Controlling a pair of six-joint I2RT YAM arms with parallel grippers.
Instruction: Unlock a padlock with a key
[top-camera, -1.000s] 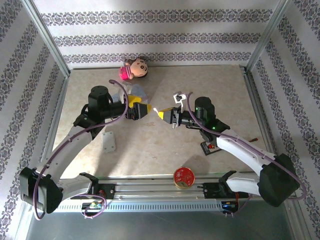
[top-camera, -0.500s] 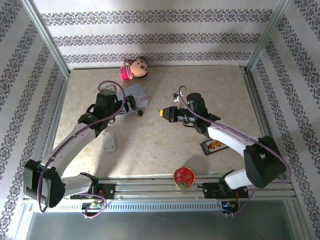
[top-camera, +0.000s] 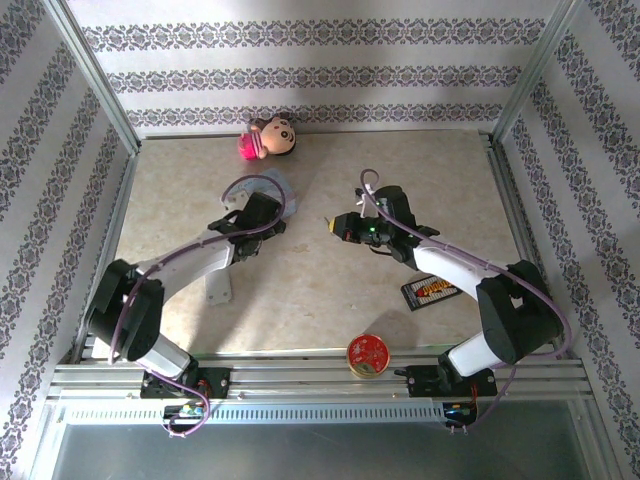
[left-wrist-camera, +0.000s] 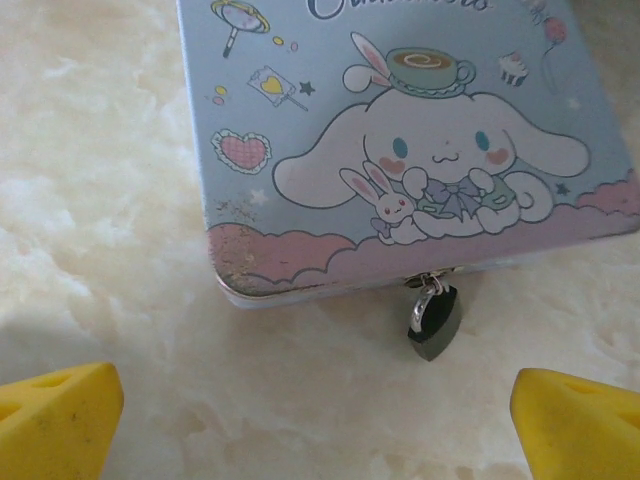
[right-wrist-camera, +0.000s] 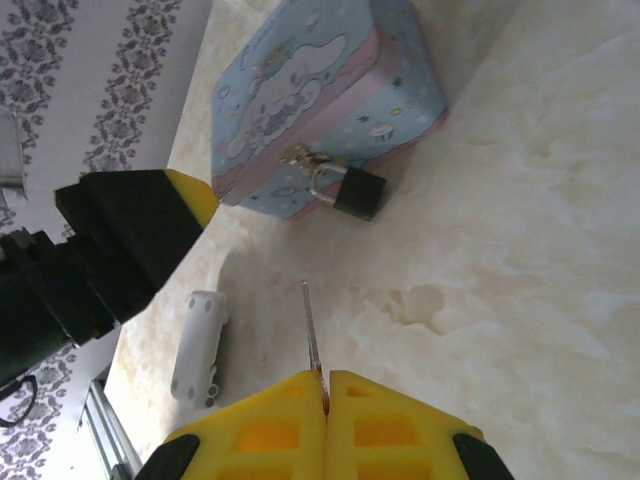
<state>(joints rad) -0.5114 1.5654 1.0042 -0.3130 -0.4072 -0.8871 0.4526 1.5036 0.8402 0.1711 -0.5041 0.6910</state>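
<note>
Doll (top-camera: 270, 137), red tin (top-camera: 367, 354), black card (top-camera: 432, 292)

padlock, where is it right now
In the left wrist view the padlock sits on the table, hooked to the clasp on the edge of the pale blue box, just ahead of the open left gripper.

Shows pale blue on the box (left-wrist-camera: 300, 100), printed with a white cartoon bunny and pink clouds. Shows black on the padlock (left-wrist-camera: 433, 325), grey on the key (right-wrist-camera: 311, 330), yellow on the right gripper (right-wrist-camera: 327, 388).
</note>
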